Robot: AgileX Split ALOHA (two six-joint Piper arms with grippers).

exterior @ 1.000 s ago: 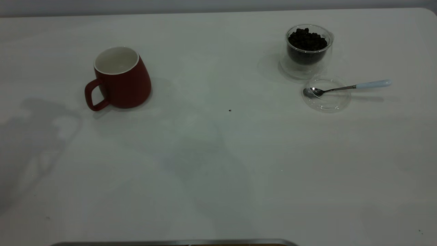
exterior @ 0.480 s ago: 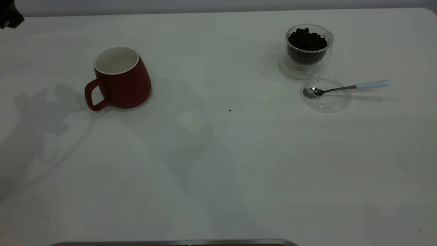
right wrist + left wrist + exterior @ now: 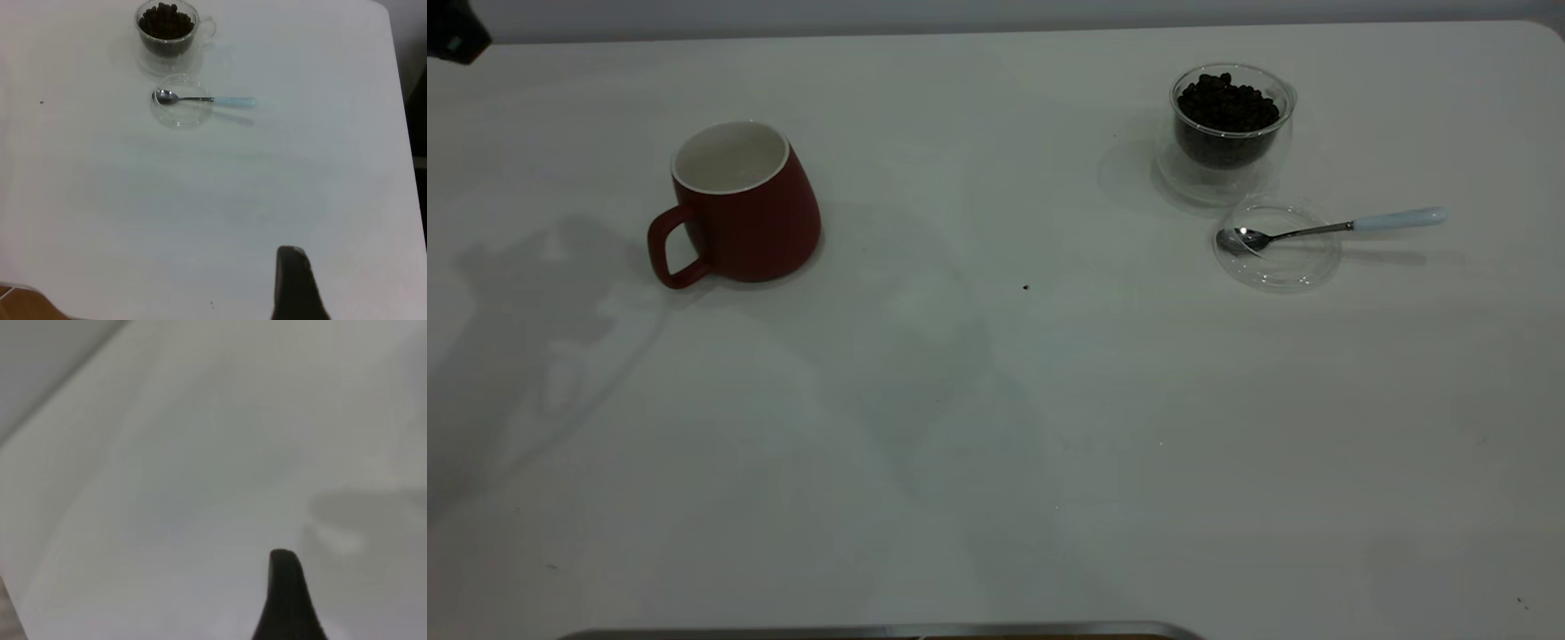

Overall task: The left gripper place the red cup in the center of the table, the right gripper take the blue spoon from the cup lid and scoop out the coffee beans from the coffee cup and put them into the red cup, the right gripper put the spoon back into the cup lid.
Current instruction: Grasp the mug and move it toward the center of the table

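Observation:
The red cup (image 3: 743, 209) stands upright at the table's left, white inside, its handle toward the near left. At the right, the glass coffee cup (image 3: 1232, 124) holds dark beans. Just in front of it lies the clear cup lid (image 3: 1278, 244), with the blue spoon (image 3: 1334, 228) resting bowl-down in it and its pale handle pointing right. The right wrist view shows the coffee cup (image 3: 167, 30), the lid (image 3: 181, 110) and the spoon (image 3: 207, 100) far from my right gripper (image 3: 293, 280). My left gripper (image 3: 287, 600) hangs over bare table; a dark bit of that arm (image 3: 454, 31) shows at the far left corner.
A single dark speck (image 3: 1025, 287) lies on the white table (image 3: 996, 427) near its middle. A metal edge (image 3: 871, 631) runs along the near side. The table's right edge (image 3: 400, 133) shows in the right wrist view.
A dark part of the left arm has come into the exterior view's top left corner, and its shadow on the table's left side has shifted. The cups, lid and spoon have not moved.

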